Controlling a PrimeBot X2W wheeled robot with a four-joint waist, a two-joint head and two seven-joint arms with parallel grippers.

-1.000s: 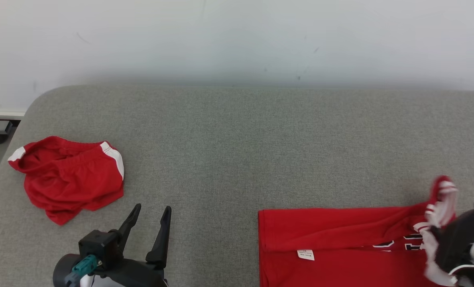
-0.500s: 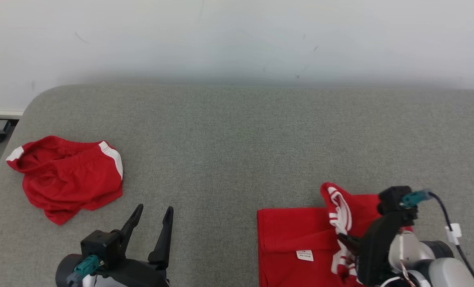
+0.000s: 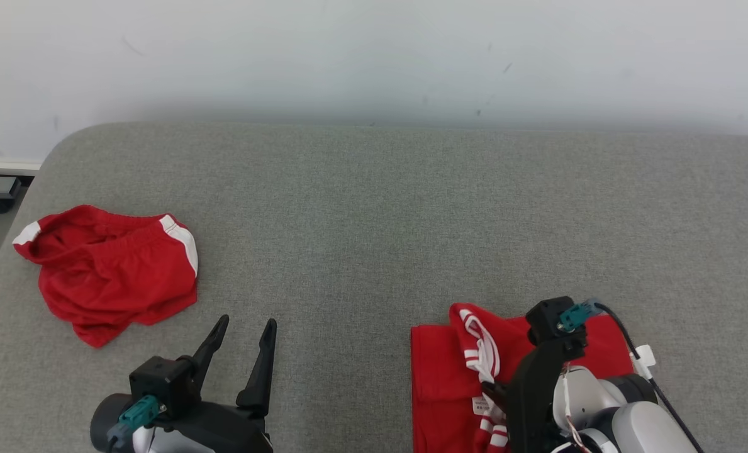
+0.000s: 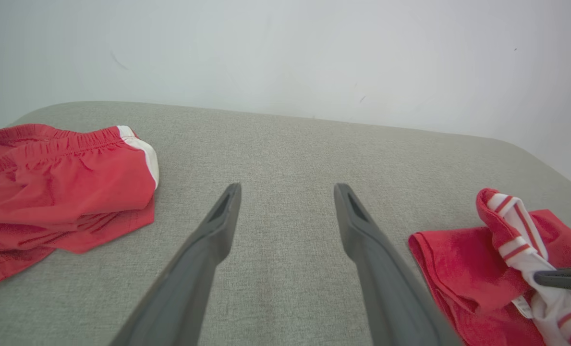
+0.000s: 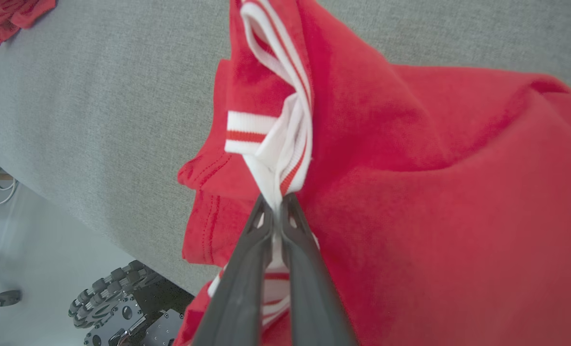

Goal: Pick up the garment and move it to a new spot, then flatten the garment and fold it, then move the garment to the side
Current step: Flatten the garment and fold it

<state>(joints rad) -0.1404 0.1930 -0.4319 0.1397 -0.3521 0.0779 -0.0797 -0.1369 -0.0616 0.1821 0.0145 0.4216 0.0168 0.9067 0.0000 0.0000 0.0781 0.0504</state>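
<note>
Prob. a robot lab/test rm, not a home: bare scuffed white wall [image 3: 374, 56], grey fabric-covered worktop [image 3: 374, 207] w/ rounded corners, loose cables [image 5: 4, 190] on pale floor [image 5: 35, 250] (robot's roller wheels [image 5: 105, 295] parked there).

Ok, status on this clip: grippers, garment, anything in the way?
Left gripper open, empty. Right gripper shut on red shirt at its striped trim, held over the folded body. Red shorts far left, clear.

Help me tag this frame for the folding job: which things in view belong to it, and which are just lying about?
In the job:
red shirt, near the front edge
right gripper, shut on the shirt's striped white trim
grey worktop, the surface it lies on

Lying about:
red shorts, crumpled at the far left
left gripper, open, holding nothing
</note>
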